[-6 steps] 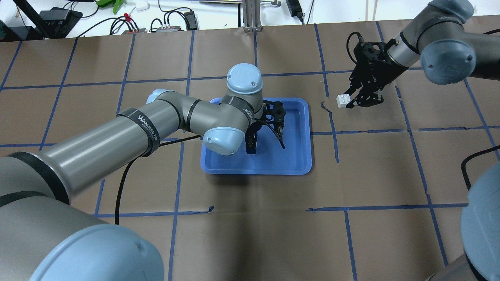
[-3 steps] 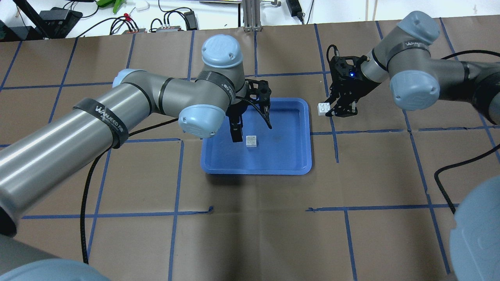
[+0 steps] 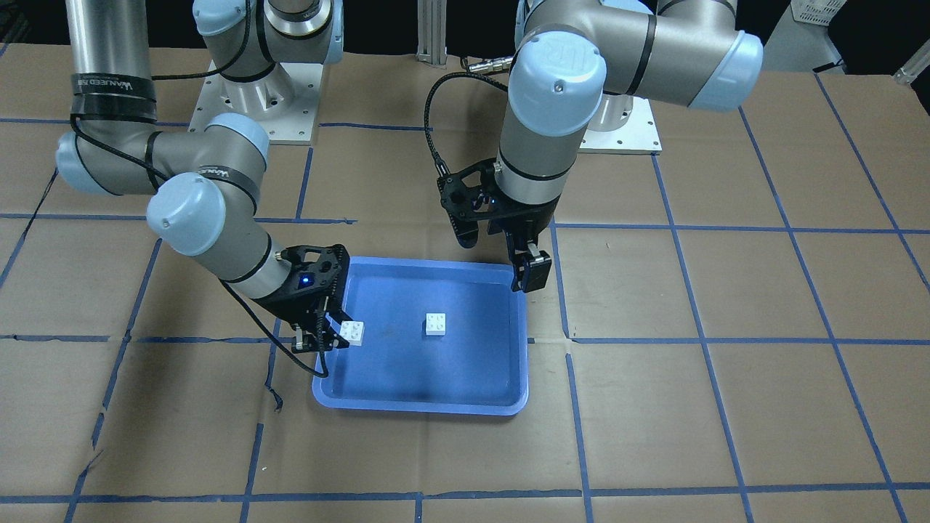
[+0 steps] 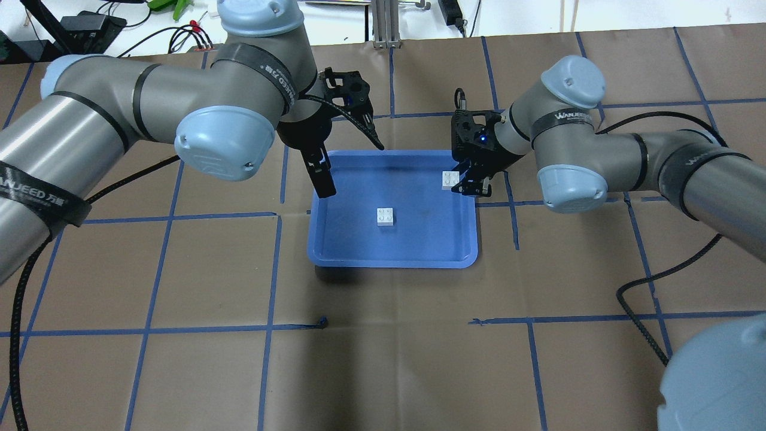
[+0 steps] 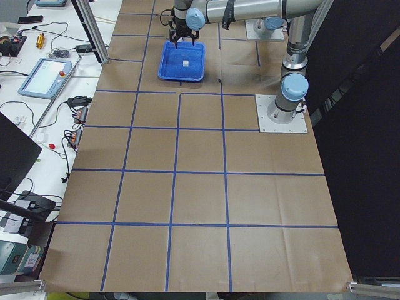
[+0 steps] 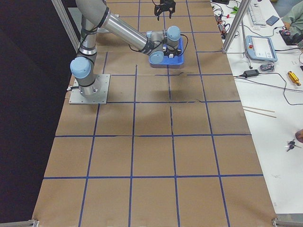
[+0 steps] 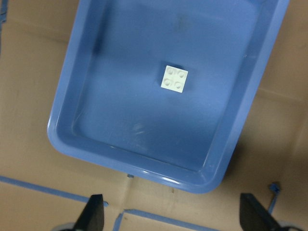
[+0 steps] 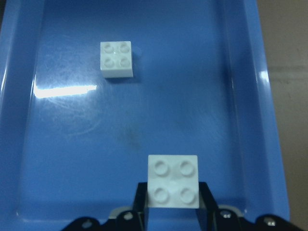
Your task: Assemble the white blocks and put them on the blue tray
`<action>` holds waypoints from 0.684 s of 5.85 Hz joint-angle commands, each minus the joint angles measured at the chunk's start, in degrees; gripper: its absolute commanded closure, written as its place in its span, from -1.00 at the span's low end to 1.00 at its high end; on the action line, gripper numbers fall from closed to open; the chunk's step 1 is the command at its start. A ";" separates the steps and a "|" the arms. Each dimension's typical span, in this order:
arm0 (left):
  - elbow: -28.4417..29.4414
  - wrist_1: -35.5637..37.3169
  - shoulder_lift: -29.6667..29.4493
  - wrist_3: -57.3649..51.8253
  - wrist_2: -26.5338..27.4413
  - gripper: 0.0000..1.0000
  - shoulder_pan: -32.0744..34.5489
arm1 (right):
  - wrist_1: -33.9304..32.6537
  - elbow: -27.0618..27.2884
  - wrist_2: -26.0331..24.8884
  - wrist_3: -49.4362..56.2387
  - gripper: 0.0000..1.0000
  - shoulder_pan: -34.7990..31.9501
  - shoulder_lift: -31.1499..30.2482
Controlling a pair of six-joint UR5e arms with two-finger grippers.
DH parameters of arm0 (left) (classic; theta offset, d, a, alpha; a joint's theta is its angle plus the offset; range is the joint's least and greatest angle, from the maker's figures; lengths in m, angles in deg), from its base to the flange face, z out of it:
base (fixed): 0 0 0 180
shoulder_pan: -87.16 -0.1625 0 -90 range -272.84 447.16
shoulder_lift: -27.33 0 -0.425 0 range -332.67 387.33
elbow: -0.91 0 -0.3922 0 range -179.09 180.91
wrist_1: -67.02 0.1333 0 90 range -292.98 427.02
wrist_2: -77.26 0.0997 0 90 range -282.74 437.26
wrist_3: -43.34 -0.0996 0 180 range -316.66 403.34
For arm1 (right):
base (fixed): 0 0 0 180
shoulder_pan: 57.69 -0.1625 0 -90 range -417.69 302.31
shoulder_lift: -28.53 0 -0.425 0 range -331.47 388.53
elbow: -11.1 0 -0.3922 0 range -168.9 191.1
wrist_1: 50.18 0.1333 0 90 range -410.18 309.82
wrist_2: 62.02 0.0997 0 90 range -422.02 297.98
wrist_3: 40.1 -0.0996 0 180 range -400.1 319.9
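Note:
One white block lies flat, studs up, in the middle of the blue tray; it also shows in the front view and both wrist views. My left gripper is open and empty, raised above the tray's far left corner, apart from that block. My right gripper is shut on the second white block, held studs up just above the tray's right rim; this block also shows in the right wrist view and the front view.
The tray sits on brown paper marked with blue tape grid lines. Black cables trail from both arms over the table. Electronics and wires lie beyond the far edge.
My left gripper has let go of its block on the tray, then lifted and pulled back towards the far left. My right gripper has carried its block leftward to the tray's right rim.

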 commanded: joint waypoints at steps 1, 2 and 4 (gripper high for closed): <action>1.14 -2.35 3.93 14.88 1.17 -0.98 -0.46 | -7.03 3.38 -0.26 -5.05 0.62 -4.56 0.75; 1.40 -2.18 5.07 25.84 0.84 -0.98 -3.77 | -13.70 6.36 -0.17 -7.34 0.62 -5.10 1.97; 1.23 -4.35 8.41 42.37 1.45 -0.98 -6.87 | -16.40 7.27 0.27 -8.15 0.62 -5.37 3.30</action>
